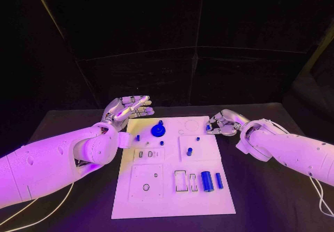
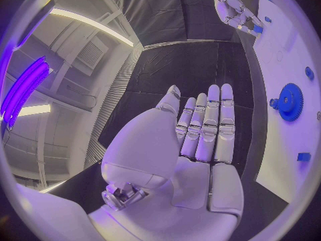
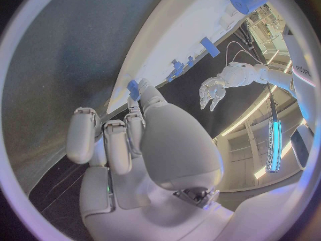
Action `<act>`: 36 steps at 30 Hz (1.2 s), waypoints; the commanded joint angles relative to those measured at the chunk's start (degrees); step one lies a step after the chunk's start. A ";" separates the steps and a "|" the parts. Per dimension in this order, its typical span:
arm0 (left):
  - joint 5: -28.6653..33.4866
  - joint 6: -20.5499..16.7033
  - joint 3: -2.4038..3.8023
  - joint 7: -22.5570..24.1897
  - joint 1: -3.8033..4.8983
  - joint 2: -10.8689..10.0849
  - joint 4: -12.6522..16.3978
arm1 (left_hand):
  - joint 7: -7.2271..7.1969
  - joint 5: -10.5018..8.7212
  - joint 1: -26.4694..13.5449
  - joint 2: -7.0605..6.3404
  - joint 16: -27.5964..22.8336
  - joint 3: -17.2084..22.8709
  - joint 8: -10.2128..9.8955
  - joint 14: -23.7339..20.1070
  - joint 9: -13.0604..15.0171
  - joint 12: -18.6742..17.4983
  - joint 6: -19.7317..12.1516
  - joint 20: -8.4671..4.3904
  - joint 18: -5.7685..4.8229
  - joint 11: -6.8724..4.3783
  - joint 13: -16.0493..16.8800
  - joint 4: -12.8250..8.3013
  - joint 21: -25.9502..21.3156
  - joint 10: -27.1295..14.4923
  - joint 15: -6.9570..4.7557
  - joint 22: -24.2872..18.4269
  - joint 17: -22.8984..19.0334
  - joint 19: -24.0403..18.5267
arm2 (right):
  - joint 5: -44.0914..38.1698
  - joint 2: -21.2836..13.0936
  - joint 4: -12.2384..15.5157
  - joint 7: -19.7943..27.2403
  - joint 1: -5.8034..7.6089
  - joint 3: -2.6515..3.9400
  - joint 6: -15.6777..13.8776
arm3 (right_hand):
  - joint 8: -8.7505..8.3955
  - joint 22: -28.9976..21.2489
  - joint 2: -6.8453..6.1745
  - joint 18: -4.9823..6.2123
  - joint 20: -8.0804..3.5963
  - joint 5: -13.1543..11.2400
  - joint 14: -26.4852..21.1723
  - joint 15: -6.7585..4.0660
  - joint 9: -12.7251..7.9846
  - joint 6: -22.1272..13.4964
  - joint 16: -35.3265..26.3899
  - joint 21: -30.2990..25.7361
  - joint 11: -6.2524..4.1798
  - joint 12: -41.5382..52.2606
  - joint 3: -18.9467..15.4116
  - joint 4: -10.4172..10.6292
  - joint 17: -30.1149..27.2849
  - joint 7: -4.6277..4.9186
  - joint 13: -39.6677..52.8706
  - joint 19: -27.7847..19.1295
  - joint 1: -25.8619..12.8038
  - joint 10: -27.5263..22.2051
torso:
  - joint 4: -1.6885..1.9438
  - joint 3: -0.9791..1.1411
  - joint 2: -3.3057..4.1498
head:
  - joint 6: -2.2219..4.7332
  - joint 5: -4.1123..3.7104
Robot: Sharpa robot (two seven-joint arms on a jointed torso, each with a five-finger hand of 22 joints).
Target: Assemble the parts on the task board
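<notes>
— While the left hand [image 1: 127,110] hangs off the board's far left corner, what state is it in?

— Fingers straight and spread, palm sideways, nothing in it. The left wrist view shows the same: fingers [image 2: 213,124] extended side by side, palm bare, with the black table [image 2: 167,69] beyond them.

— And the task board [image 1: 174,203] relative to that hand?

— Just beside it, toward the right hand. Nearest part is the blue gear [image 1: 159,130], standing on the board a little inward of the left hand's fingertips. Two small blue pegs [image 1: 137,137] stand close by the wrist.

— Right hand [image 1: 224,123]?

— At the board's far right edge, fingers curled inward. A small blue part [image 1: 208,127] sits at the fingertips, right at the board's edge. In the right wrist view that blue piece [image 3: 133,88] shows just past the curled fingers [image 3: 117,144], touching or nearly so. Whether it is actually pinched, I cannot tell.

— Anything nearer the robot?

— Well back from both hands: a blue cylinder [image 1: 207,181] and a thinner blue rod [image 1: 219,180] lying side by side, next to empty rectangular slots [image 1: 180,181].
</notes>
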 commanded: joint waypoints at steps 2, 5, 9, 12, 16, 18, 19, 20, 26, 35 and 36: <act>-0.13 0.71 0.05 0.14 0.06 0.00 0.05 | -0.03 0.04 0.15 0.29 -0.24 -0.10 -0.33 0.37 -0.06 -0.13 0.18 -0.07 0.35 0.10 -0.10 -0.31 0.20 0.01 -0.06 -0.05 0.05 0.41 | -0.07 0.15 -0.08 0.14 0.08 0.03 0.01 | 0.22 0.07 0.50 -0.14 -0.14 -0.25 4.98 -0.44 0.08 0.49 0.37 0.35 -0.20 0.02 0.43 -0.11 11.11 0.03 -0.55 0.43 -0.14 0.32 | 0.01 0.03 0.02 | -0.06 -0.05; -0.13 0.78 0.06 0.09 0.06 -0.01 0.05 | -0.01 0.04 0.15 0.30 -0.25 -0.09 -0.35 0.37 -0.06 -0.15 0.17 -0.07 0.35 0.11 -0.10 -0.32 0.20 -0.01 -0.06 -0.05 0.06 0.41 | -0.07 0.25 -0.19 0.08 0.07 0.03 -0.04 | 0.31 0.18 0.58 -0.16 -0.19 -0.29 5.00 -0.51 0.09 0.82 0.39 0.40 -0.30 0.07 0.62 -0.21 11.16 -0.09 -0.51 0.48 -0.14 0.36 | 0.02 0.02 0.01 | -0.10 -0.05; -0.13 0.91 0.06 -0.01 0.06 -0.03 -0.01 | 0.05 0.03 0.15 0.30 -0.29 -0.10 -0.43 0.37 -0.08 -0.24 0.08 -0.07 0.34 0.16 -0.13 -0.34 0.20 -0.10 -0.04 -0.06 0.08 0.42 | -0.07 0.40 -0.24 0.06 0.07 0.03 -0.19 | 0.47 0.36 0.72 -0.19 -0.30 -0.33 5.01 -0.64 0.11 1.35 0.41 0.49 -0.47 0.13 0.95 -0.39 11.21 -0.29 -0.44 0.58 -0.12 0.42 | 0.02 0.03 0.00 | -0.12 -0.02; -0.13 0.93 0.06 -0.07 0.06 -0.06 -0.03 | 0.05 0.03 0.15 0.30 -0.29 -0.10 -0.43 0.37 -0.08 -0.24 0.08 -0.07 0.34 0.16 -0.13 -0.34 0.20 -0.10 -0.04 -0.06 0.08 0.42 | -0.09 0.51 -0.22 -0.03 0.07 0.03 -0.53 | 0.69 0.63 0.92 -0.24 -0.43 -0.33 5.02 -0.79 0.15 1.96 0.44 0.61 -0.65 0.22 1.31 -0.54 11.28 -0.51 -0.35 0.72 -0.14 0.51 | -0.03 0.04 0.02 | -0.17 -0.05; -0.13 0.93 0.06 -0.09 0.06 -0.09 -0.03 | 0.05 0.03 0.15 0.30 -0.29 -0.10 -0.43 0.37 -0.08 -0.24 0.08 -0.07 0.34 0.16 -0.13 -0.34 0.20 -0.10 -0.04 -0.06 0.08 0.42 | -0.35 0.61 -0.23 -0.43 0.07 0.03 -0.85 | 0.81 0.80 1.04 -0.28 -0.53 -0.34 5.04 -0.90 0.15 2.31 0.46 0.68 -0.77 0.31 1.58 -0.66 11.35 -0.65 -0.26 0.81 -0.18 0.60 | 0.01 0.03 0.00 | -0.17 -0.01; -0.13 0.93 0.06 -0.09 0.06 -0.10 -0.02 | 0.05 0.03 0.15 0.30 -0.29 -0.10 -0.43 0.37 -0.08 -0.24 0.08 -0.07 0.34 0.16 -0.13 -0.34 0.20 -0.10 -0.04 -0.06 0.08 0.42 | -0.62 0.67 -0.22 -0.68 0.07 0.03 -1.11 | 0.86 0.94 1.10 -0.30 -0.57 -0.35 5.05 -0.95 0.16 2.46 0.48 0.75 -0.82 0.32 1.69 -0.69 11.39 -0.71 -0.25 0.89 -0.22 0.61 | 0.01 0.02 0.00 | -0.17 -0.01; -0.13 0.93 0.06 -0.09 0.06 -0.11 -0.01 | 0.05 0.03 0.15 0.30 -0.29 -0.10 -0.43 0.37 -0.08 -0.24 0.08 -0.07 0.34 0.16 -0.13 -0.34 0.20 -0.10 -0.04 -0.06 0.08 0.42 | -0.74 0.70 -0.21 -0.78 0.07 0.03 -1.25 | 0.88 0.99 1.13 -0.31 -0.60 -0.35 5.05 -0.97 0.16 2.54 0.48 0.77 -0.85 0.33 1.76 -0.71 11.39 -0.74 -0.23 0.91 -0.24 0.63 | 0.03 0.01 0.01 | -0.18 -0.08; -0.13 0.92 0.06 -0.09 0.06 -0.12 0.00 | 0.05 0.03 0.15 0.30 -0.29 -0.10 -0.43 0.37 -0.08 -0.24 0.08 -0.07 0.34 0.16 -0.13 -0.34 0.20 -0.10 -0.04 -0.06 0.08 0.42 | -0.88 0.72 -0.19 -0.88 0.07 0.03 -1.46 | 0.92 1.06 1.18 -0.33 -0.63 -0.36 5.05 -1.01 0.16 2.65 0.48 0.80 -0.90 0.36 1.85 -0.74 11.40 -0.79 -0.21 0.95 -0.26 0.66 | 0.02 0.02 0.01 | -0.21 -0.06; -0.13 0.88 0.06 -0.08 0.06 -0.20 0.04 | 0.05 0.03 0.15 0.30 -0.29 -0.10 -0.43 0.37 -0.08 -0.24 0.08 -0.07 0.34 0.16 -0.13 -0.34 0.20 -0.10 -0.04 -0.06 0.08 0.42 | -1.25 0.65 0.19 -1.15 0.07 0.04 -3.40 | 1.02 1.44 1.64 -0.40 -0.83 -0.45 5.08 -1.21 0.12 3.08 0.53 0.97 -1.11 0.44 2.66 -1.08 11.53 -1.00 -0.11 1.16 -0.13 0.77 | -0.01 0.06 0.00 | -0.29 -0.02; -0.13 0.75 0.06 -0.04 0.07 -0.52 0.28 | 0.05 0.03 0.15 0.30 -0.29 -0.10 -0.43 0.37 -0.08 -0.24 0.08 -0.07 0.34 0.16 -0.13 -0.34 0.20 -0.10 -0.04 -0.06 0.08 0.42 | -1.44 -1.85 4.96 -2.79 0.11 0.07 -7.53 | 0.96 2.58 2.05 -0.63 -0.99 -0.66 5.17 -1.33 0.05 3.23 0.70 1.48 -1.21 0.67 3.64 -1.44 11.92 -1.09 0.13 1.76 -0.06 1.00 | -0.08 -0.05 -0.10 | -0.24 -0.05; -0.13 0.70 0.06 -0.02 0.07 -0.57 0.32 | 0.05 0.03 0.15 0.30 -0.29 -0.10 -0.43 0.37 -0.08 -0.24 0.08 -0.07 0.34 0.16 -0.13 -0.34 0.20 -0.10 -0.04 -0.06 0.08 0.42 | -1.56 -2.21 6.06 -3.10 0.12 0.08 -7.89 | 0.96 2.58 2.05 -0.63 -0.99 -0.66 5.17 -1.33 0.05 3.23 0.70 1.48 -1.21 0.67 3.64 -1.44 11.92 -1.09 0.13 1.76 -0.06 1.00 | -0.06 -0.06 -0.08 | -0.21 -0.07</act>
